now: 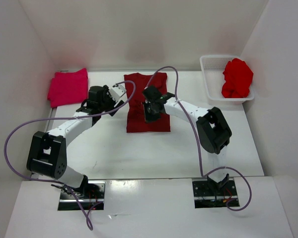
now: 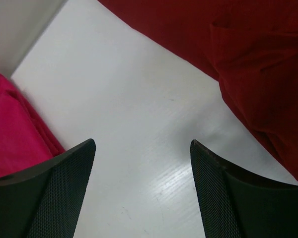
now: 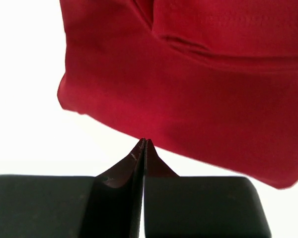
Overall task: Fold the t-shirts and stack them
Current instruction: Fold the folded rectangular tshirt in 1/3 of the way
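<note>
Nearest the lens, the two arm bases are seen at the near edge of the table, with a purple cable looped around the left one. Beyond them a white table is spread out, boxed in by plain white walls at the back and both sides.

At the far right corner a white mesh basket is parked. A bright red t-shirt is bundled inside it and heaped above the rim. At the far left corner a pinkish-crimson t-shirt is laid flat and folded.

Toward the back of the middle, the dark maroon t-shirt is laid flat with its collar to the far side. The right gripper is set over this shirt. Its fingers are pressed together, and a small peak of maroon cloth is pinched between them at an edge of the fabric.

The left gripper is held just beside the shirt's left edge. Its fingers are spread wide, with only bare table seen between them. Pink cloth is caught at the left of its wrist view and maroon at the right.
</note>
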You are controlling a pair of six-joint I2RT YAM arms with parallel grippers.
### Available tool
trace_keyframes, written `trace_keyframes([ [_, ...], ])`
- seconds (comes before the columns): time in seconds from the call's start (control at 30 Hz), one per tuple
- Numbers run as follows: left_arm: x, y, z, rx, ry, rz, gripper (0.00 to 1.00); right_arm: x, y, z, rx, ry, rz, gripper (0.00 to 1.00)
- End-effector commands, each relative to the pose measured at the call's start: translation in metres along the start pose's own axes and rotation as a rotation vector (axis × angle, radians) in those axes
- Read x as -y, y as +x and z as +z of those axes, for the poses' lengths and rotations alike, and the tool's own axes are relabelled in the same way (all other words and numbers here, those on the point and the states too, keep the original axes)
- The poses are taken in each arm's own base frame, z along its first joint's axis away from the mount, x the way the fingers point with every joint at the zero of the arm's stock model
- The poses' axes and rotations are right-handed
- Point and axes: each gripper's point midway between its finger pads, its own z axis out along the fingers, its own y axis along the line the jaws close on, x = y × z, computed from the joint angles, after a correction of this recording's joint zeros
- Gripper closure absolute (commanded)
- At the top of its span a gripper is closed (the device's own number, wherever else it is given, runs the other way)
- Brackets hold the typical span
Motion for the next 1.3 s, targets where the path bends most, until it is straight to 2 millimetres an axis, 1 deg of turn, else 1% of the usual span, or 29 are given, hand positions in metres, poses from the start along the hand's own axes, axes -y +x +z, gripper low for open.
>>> trace_keyframes([
  [0.0, 0.001, -0.003, -0.009, 0.011, -0.008, -0.060, 0.16, 0.004, -0.034, 0.008, 0.084, 0.059, 0.016, 1.00],
  [0.07, -0.003, -0.001, -0.009, 0.007, -0.016, -0.065, 0.16, 0.006, -0.042, 0.012, 0.092, 0.085, 0.006, 1.00],
  [0.1, -0.003, -0.001, -0.009, 0.007, -0.016, -0.065, 0.15, 0.007, -0.046, 0.021, 0.084, 0.105, 0.006, 1.00],
  [0.2, -0.003, -0.005, -0.011, 0.020, -0.012, -0.064, 0.15, 0.010, -0.049, 0.037, 0.054, 0.132, -0.035, 1.00],
  [0.23, -0.004, -0.006, -0.011, 0.027, -0.017, -0.063, 0.15, 0.013, -0.044, 0.050, 0.027, 0.135, -0.044, 1.00],
  [0.27, -0.004, -0.006, -0.011, 0.028, -0.017, -0.063, 0.15, 0.013, -0.048, 0.051, 0.037, 0.148, -0.045, 1.00],
  [0.3, -0.004, -0.006, -0.011, 0.028, -0.017, -0.063, 0.15, 0.018, -0.046, 0.056, 0.033, 0.167, -0.045, 1.00],
  [0.4, -0.005, -0.008, -0.011, 0.035, -0.022, -0.062, 0.15, 0.021, -0.078, 0.046, 0.124, 0.207, -0.034, 1.00],
  [0.43, -0.003, -0.005, -0.010, 0.028, -0.017, -0.063, 0.15, 0.028, -0.092, 0.046, 0.154, 0.238, -0.023, 1.00],
  [0.47, -0.003, -0.005, -0.010, 0.028, -0.017, -0.063, 0.15, 0.034, -0.100, 0.044, 0.169, 0.259, -0.014, 1.00],
  [0.5, -0.003, -0.005, -0.010, 0.028, -0.017, -0.063, 0.15, 0.033, -0.108, 0.044, 0.192, 0.268, -0.012, 1.00],
  [0.53, -0.003, -0.007, -0.010, 0.040, -0.014, -0.061, 0.15, 0.032, -0.121, 0.045, 0.221, 0.283, -0.023, 1.00],
  [0.6, -0.003, -0.007, -0.010, 0.040, -0.014, -0.061, 0.15, 0.030, -0.131, 0.050, 0.233, 0.289, -0.044, 1.00],
  [0.63, -0.001, -0.008, -0.010, 0.045, -0.006, -0.061, 0.15, 0.027, -0.142, 0.056, 0.248, 0.292, -0.043, 1.00],
  [0.7, -0.001, -0.008, -0.010, 0.045, -0.006, -0.061, 0.15, 0.025, -0.156, 0.058, 0.270, 0.304, -0.063, 1.00],
  [0.73, -0.002, -0.012, -0.012, 0.058, -0.003, -0.046, 0.15, 0.020, -0.170, 0.057, 0.304, 0.301, -0.059, 1.00],
  [0.8, 0.004, -0.008, -0.013, 0.044, 0.028, -0.022, 0.15, 0.014, -0.185, 0.047, 0.352, 0.291, -0.052, 1.00],
  [0.83, 0.005, -0.010, -0.016, 0.049, 0.039, -0.007, 0.15, 0.018, -0.195, 0.037, 0.372, 0.281, -0.023, 1.00],
  [0.87, 0.011, -0.005, -0.016, 0.032, 0.069, 0.007, 0.15, 0.022, -0.194, 0.037, 0.363, 0.278, -0.007, 1.00],
  [0.9, 0.018, -0.008, -0.019, 0.056, 0.120, 0.056, 0.15, 0.020, -0.196, 0.028, 0.369, 0.274, 0.003, 1.00],
  [0.97, 0.038, -0.006, -0.025, 0.056, 0.218, 0.119, 0.15, 0.039, -0.198, 0.007, 0.368, 0.334, 0.022, 0.97],
  [1.03, 0.059, -0.007, -0.029, 0.101, 0.338, 0.240, 0.15, 0.045, -0.189, -0.005, 0.343, 0.361, 0.019, 0.88],
  [1.07, 0.077, 0.000, -0.035, 0.091, 0.410, 0.283, 0.15, 0.056, -0.184, -0.018, 0.331, 0.386, 0.042, 0.80],
  [1.1, 0.085, -0.001, -0.036, 0.113, 0.444, 0.378, 0.15, 0.061, -0.178, -0.024, 0.306, 0.375, 0.050, 0.67],
  [1.13, 0.097, 0.004, -0.040, 0.111, 0.487, 0.420, 0.14, 0.063, -0.173, -0.028, 0.295, 0.348, 0.058, 0.58],
  [1.17, 0.113, 0.000, -0.043, 0.138, 0.520, 0.484, 0.12, 0.063, -0.191, -0.061, 0.379, 0.283, 0.089, 0.43],
  [1.2, 0.126, 0.013, -0.043, 0.119, 0.550, 0.529, 0.10, 0.074, -0.153, -0.037, 0.264, 0.233, 0.131, 0.39],
  [1.23, 0.127, 0.011, -0.041, 0.140, 0.524, 0.624, 0.07, 0.082, -0.144, -0.039, 0.253, 0.201, 0.168, 0.37],
  [1.27, 0.139, 0.007, -0.042, 0.167, 0.533, 0.679, 0.05, 0.103, -0.124, -0.042, 0.237, 0.199, 0.215, 0.35],
])
